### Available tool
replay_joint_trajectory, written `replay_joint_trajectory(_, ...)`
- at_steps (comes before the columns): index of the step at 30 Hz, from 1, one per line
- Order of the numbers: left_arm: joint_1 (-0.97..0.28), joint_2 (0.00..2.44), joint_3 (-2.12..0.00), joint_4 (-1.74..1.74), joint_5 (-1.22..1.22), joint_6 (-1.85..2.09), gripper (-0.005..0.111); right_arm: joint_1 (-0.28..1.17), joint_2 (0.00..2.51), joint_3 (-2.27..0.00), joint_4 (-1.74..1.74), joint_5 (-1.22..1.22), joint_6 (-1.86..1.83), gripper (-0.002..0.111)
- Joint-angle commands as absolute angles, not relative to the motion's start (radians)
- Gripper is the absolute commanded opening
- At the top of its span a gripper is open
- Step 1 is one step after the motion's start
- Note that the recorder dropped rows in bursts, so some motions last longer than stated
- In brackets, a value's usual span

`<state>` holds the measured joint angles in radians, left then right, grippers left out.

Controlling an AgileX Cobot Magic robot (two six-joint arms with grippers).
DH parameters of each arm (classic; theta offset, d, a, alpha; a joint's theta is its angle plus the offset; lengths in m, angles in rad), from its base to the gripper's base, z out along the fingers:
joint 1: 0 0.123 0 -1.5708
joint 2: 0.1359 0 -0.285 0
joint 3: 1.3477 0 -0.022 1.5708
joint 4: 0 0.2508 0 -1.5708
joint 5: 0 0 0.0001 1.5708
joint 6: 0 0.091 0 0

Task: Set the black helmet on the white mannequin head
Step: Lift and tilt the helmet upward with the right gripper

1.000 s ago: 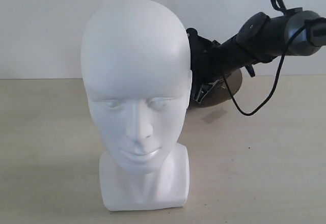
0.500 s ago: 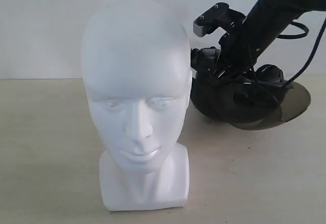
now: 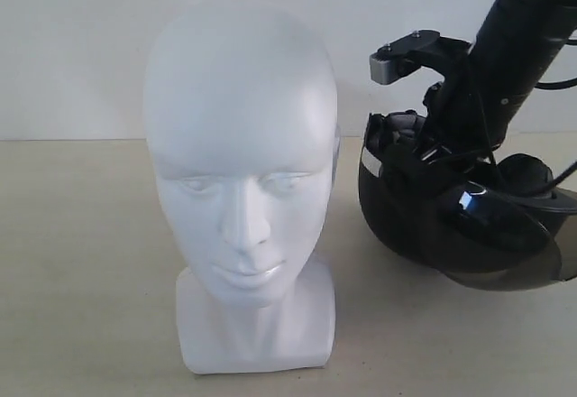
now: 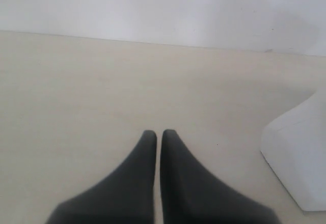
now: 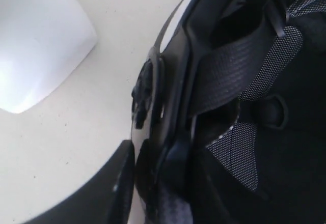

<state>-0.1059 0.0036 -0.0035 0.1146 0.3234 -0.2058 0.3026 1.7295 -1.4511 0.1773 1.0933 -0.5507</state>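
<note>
Right claw [image 5: 145, 183], half-hidden, seemingly astride black helmet [image 3: 433, 226]

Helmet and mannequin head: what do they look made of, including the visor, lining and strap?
The black helmet has a hard shell, likely plastic, matte with one small highlight. Its visor looks like smoky tinted plastic with a glossy finish. The lining is mesh fabric with a visible weave, and the strap is woven webbing. The white mannequin head is rigid and glossy with soft reflections, so plastic or similar.
</note>
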Motion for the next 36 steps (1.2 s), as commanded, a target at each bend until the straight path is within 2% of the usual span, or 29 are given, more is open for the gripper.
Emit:
replay_joint_trajectory(1, -0.103, 0.000, 0.000, 0.116, 0.322, -0.202, 0.004, 0.301, 1.627, -1.341, 0.179, 1.063, -0.512, 0.000)
replay_joint_trajectory(11, -0.103, 0.000, 0.000, 0.116, 0.322, -0.202, 0.004, 0.416, 1.572, -1.156, 0.170, 1.009, -0.344, 0.000)
replay_joint_trajectory(21, -0.103, 0.000, 0.000, 0.116, 0.322, -0.202, 0.004, 0.450, 1.572, -1.136, 0.131, 0.986, -0.185, 0.001)
replay_joint_trajectory(24, -0.103, 0.000, 0.000, 0.116, 0.322, -0.202, 0.004, 0.450, 1.572, -1.136, 0.130, 0.991, -0.185, 0.013)
replay_joint_trajectory(29, -0.103, 0.000, 0.000, 0.116, 0.322, -0.202, 0.004, 0.450, 1.572, -1.136, 0.137, 0.991, -0.155, 0.051)
replay_joint_trajectory(31, -0.103, 0.000, 0.000, 0.116, 0.322, -0.202, 0.004, 0.450, 1.572, -1.136, 0.143, 0.991, -0.155, 0.057)
replay_joint_trajectory(36, -0.103, 0.000, 0.000, 0.116, 0.322, -0.202, 0.004, 0.450, 1.572, -1.136, 0.147, 0.982, -0.155, 0.057)
